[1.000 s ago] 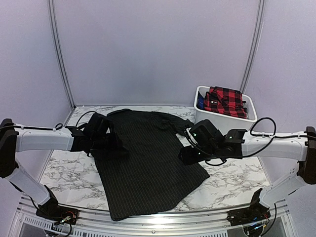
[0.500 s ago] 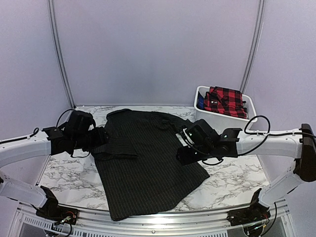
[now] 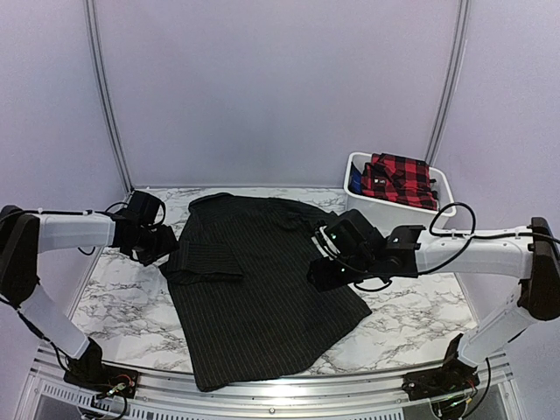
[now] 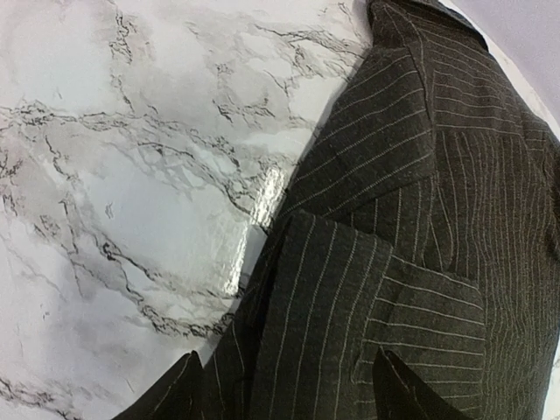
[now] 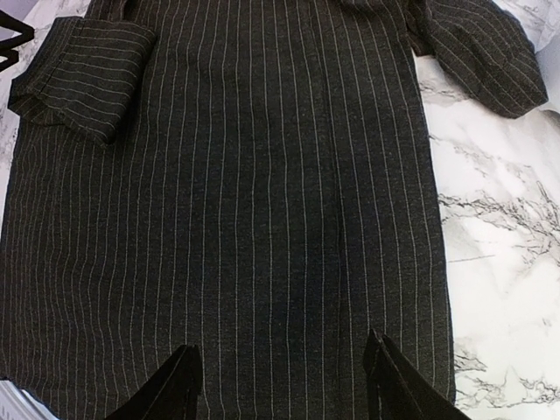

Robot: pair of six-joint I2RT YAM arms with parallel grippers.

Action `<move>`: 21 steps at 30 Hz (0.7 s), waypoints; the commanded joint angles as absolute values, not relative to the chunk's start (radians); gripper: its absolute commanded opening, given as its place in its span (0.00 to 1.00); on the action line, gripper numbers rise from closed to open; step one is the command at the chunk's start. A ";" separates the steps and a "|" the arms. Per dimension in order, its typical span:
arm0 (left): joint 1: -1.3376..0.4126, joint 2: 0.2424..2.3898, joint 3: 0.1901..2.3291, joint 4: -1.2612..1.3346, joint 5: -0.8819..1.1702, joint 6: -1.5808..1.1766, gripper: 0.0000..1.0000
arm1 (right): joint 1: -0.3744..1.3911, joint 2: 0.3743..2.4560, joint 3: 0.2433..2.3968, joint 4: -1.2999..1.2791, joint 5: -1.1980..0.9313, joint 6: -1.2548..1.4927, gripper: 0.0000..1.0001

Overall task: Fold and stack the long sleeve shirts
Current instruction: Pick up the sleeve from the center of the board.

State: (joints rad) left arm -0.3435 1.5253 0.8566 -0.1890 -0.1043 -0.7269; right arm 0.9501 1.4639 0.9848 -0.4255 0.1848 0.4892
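- From the top view, the black pinstriped soft-cloth shirt (image 3: 262, 289) lies spread flat mid-counter. One sleeve (image 3: 206, 262) is folded inward on my left arm's side.
- Only that view shows the red-and-black plaid shirt (image 3: 401, 179), heaped in a white plastic bin (image 3: 385, 214) at the far right.
- The left wrist view shows the glossy marble-patterned counter (image 4: 114, 175) bare beside the shirt's edge. My left gripper (image 4: 289, 394) is open over the sleeve fold, holding nothing.
- The right wrist view shows my right gripper (image 5: 280, 385) open and empty above the shirt's body.
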 commanded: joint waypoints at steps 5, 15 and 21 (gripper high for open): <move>-0.281 1.673 0.937 -0.112 -0.009 -0.647 0.69 | 0.958 1.442 1.011 -0.413 0.192 0.490 0.60; -0.281 1.731 0.976 -0.045 0.099 -0.622 0.42 | 0.959 1.431 1.009 -0.419 0.199 0.494 0.60; -0.280 1.672 0.963 -0.045 0.082 -0.609 0.27 | 0.959 1.432 1.007 -0.412 0.198 0.495 0.60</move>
State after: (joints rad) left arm -0.2825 1.7237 0.9531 -0.0643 0.0719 -0.6315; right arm 0.9504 1.4559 0.9848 -0.4255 0.1864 0.4900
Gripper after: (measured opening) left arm 0.325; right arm 0.595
